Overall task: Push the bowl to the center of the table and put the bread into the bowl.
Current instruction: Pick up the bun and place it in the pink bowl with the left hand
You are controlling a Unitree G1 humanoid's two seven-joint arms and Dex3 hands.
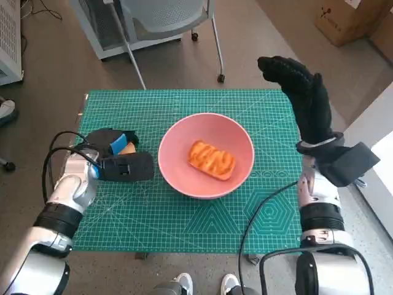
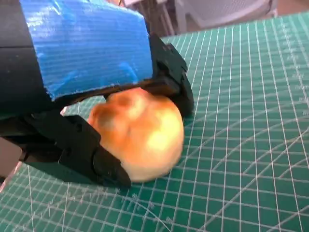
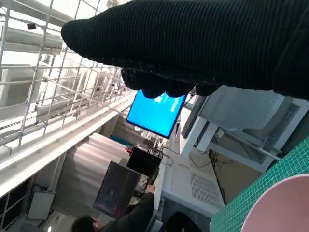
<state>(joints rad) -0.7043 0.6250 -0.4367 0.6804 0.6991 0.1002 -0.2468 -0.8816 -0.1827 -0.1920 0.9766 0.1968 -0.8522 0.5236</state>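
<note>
A pink bowl stands near the middle of the green mat, and a glazed bread lies inside it. Left of the bowl, my left hand rests low on the mat. The left wrist view shows its black fingers wrapped around a second, round golden bread roll that touches the mat. From the head view only a sliver of that roll shows under the blue tape. My right hand is raised above the mat's far right corner, holding nothing. The glove and the bowl's rim show in the right wrist view.
The green cutting mat covers the small table. A grey chair stands beyond the far edge and a cardboard box at the far right. A blue screen and a person show in the right wrist view.
</note>
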